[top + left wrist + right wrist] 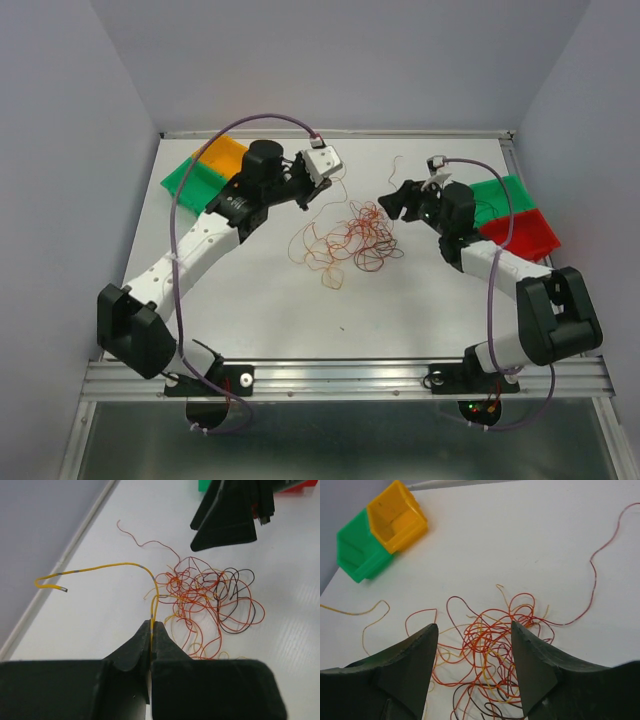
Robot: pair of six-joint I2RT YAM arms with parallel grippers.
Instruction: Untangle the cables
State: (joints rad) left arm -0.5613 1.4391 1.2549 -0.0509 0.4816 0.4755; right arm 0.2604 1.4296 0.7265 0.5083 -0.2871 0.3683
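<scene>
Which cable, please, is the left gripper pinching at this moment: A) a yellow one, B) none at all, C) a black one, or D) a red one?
A: in the left wrist view the left gripper is shut on a yellow cable, which rises from between its fingertips and curves off to the left.

readable text: none in any of the three views
labels, brands, numbers, signs: none legible
</scene>
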